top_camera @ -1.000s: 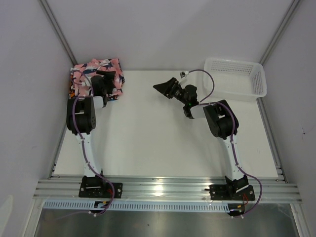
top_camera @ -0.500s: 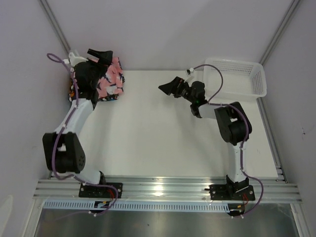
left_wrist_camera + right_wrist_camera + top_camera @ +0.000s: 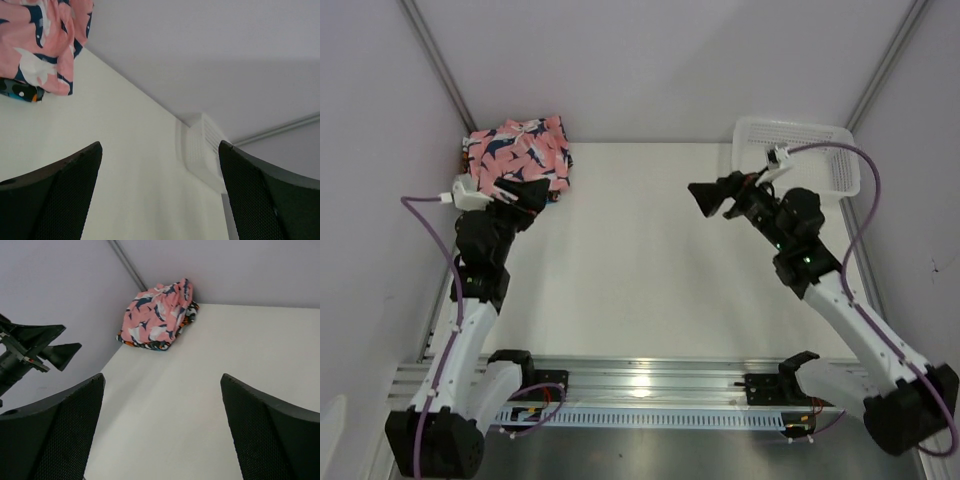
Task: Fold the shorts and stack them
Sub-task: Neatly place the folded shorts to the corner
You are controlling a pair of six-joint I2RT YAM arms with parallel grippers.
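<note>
A folded stack of shorts lies in the far left corner of the table. The pink-navy-white shorts [image 3: 520,155] are on top, also seen in the left wrist view [image 3: 42,42] and the right wrist view [image 3: 157,315]. Edges of the orange camouflage shorts [image 3: 131,343] and the teal patchwork shorts [image 3: 20,92] peek out underneath. My left gripper [image 3: 528,193] is open and empty, raised just in front of the stack. My right gripper [image 3: 708,197] is open and empty, raised over the right half of the table and facing the stack.
A white plastic mesh basket [image 3: 798,158] stands at the far right corner; it also shows in the left wrist view [image 3: 202,152]. Metal frame posts [image 3: 435,60] run along the grey walls. The table's near edge is an aluminium rail [image 3: 650,378].
My left arm has drawn back from over the stack toward the near side. My right arm has swung right and back toward the basket. The stack has not moved.
</note>
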